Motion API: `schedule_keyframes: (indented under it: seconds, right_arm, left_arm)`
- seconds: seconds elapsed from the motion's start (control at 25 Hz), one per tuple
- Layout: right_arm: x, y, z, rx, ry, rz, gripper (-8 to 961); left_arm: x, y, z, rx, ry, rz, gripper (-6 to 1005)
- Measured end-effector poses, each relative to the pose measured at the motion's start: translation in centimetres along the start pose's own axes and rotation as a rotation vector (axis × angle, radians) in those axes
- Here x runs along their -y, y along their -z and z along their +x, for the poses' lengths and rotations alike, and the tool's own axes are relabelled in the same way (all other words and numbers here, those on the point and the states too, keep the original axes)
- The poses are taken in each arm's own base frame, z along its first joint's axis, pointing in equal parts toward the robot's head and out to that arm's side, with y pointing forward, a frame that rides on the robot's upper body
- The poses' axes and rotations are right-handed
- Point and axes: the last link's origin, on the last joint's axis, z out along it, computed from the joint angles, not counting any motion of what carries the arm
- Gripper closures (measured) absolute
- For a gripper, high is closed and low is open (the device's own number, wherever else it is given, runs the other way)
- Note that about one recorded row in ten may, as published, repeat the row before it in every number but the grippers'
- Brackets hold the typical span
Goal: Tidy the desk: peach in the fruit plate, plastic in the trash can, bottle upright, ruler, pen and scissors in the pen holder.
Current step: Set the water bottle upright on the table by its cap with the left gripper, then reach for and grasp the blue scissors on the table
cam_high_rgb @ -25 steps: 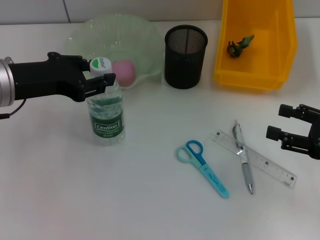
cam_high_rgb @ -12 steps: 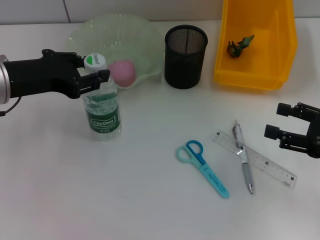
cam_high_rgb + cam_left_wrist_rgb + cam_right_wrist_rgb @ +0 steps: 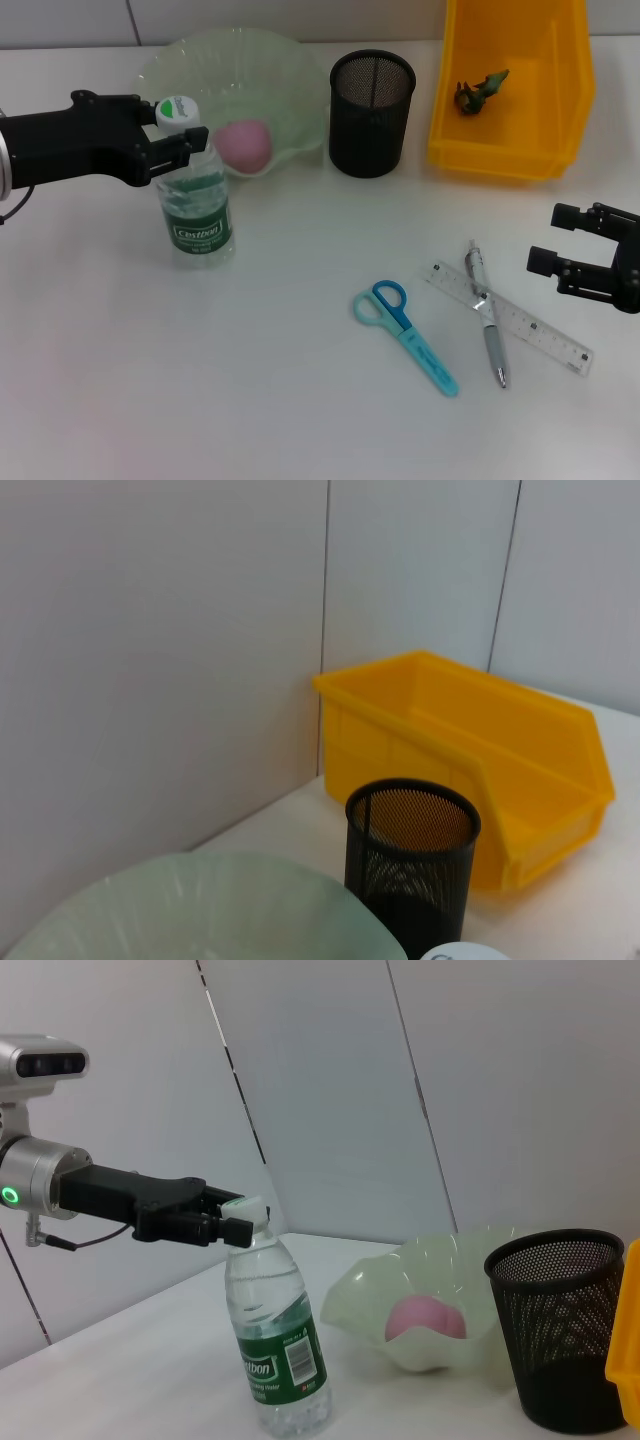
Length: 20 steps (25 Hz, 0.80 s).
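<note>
One bottle point(image 3: 197, 205) upright, shifted further left | left end effector point(image 3: 172, 143) clamped on its neck | right end effector point(image 3: 578, 252) wide, parked

You've got a clear, glossy plastic bottle point(image 3: 198, 205) with a paper-like green label and a smooth white cap point(image 3: 176, 109). The holder point(image 3: 371, 112) is matt black wire mesh. The bin point(image 3: 512, 85) at the far right corner looks like smooth yellow plastic; the plate point(image 3: 235, 95) is translucent and wavy-rimmed.

Green label on the upright bottle point(image 3: 197, 205) reading roughly "Cestbon", white cap print too small to read
</note>
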Motion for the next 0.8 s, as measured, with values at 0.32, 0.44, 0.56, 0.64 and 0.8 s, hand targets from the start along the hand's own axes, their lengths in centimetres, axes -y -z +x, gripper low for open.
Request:
schedule_keyframes:
  seconds: [0.32, 0.44, 0.56, 0.64, 0.8]
  right_arm:
    - [0.0, 0.0, -0.1, -0.001, 0.002, 0.000, 173]
    - [0.0, 0.0, -0.1, 0.000, 0.002, 0.000, 173]
    - [0.0, 0.0, -0.1, 0.000, -0.001, -0.001, 173]
    - [0.1, 0.1, -0.2, -0.001, -0.010, 0.001, 173]
    - [0.0, 0.5, -1.7, 0.002, -0.034, -0.014, 172]
  left_arm:
    - [0.1, -0.2, -0.3, -0.032, 0.004, -0.002, 554]
    - [0.2, -0.2, -0.2, -0.034, 0.003, -0.001, 484]
    - [0.2, -0.2, 0.1, -0.040, -0.010, 0.001, 380]
    - [0.1, 0.2, 0.6, -0.048, -0.037, 0.006, 331]
    - [-1.5, 2.2, 2.0, -0.133, -0.140, -0.021, 276]
